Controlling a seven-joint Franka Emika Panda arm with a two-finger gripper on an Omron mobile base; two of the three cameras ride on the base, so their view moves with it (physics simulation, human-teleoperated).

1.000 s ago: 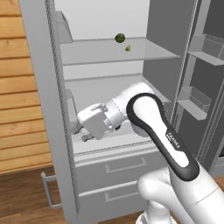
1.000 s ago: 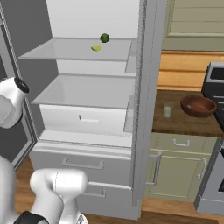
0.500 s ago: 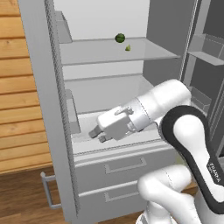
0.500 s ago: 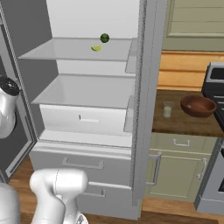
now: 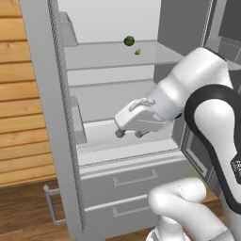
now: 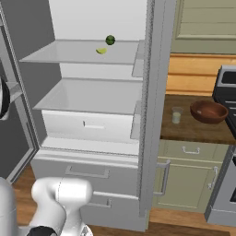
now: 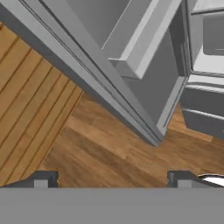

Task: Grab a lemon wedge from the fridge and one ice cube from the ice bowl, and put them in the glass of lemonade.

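In the left base view, the fridge point(image 5: 117, 94) stood open, the lemon wedge point(image 5: 138, 52) on its upper shelf point(image 5: 94, 54) beside a dark green ball point(image 5: 128, 41); the gripper point(image 5: 128, 134) hung empty before the lower shelf.

In the right base view, the glass of lemonade point(image 6: 176, 115) and ice bowl point(image 6: 209, 111) sat on the worktop point(image 6: 193, 131).

In the hand view, the fingertips point(image 7: 43, 179) stood wide apart above the wooden floor point(image 7: 100, 153).

dark green ball point(image 6: 110, 40) on shelf; stove point(image 6: 227, 152) beside counter point(image 6: 198, 131).

Grey fridge point(image 6: 152, 115); pale yellow-green lemon wedge point(image 6: 101, 50); reddish-brown ice bowl point(image 6: 208, 111).
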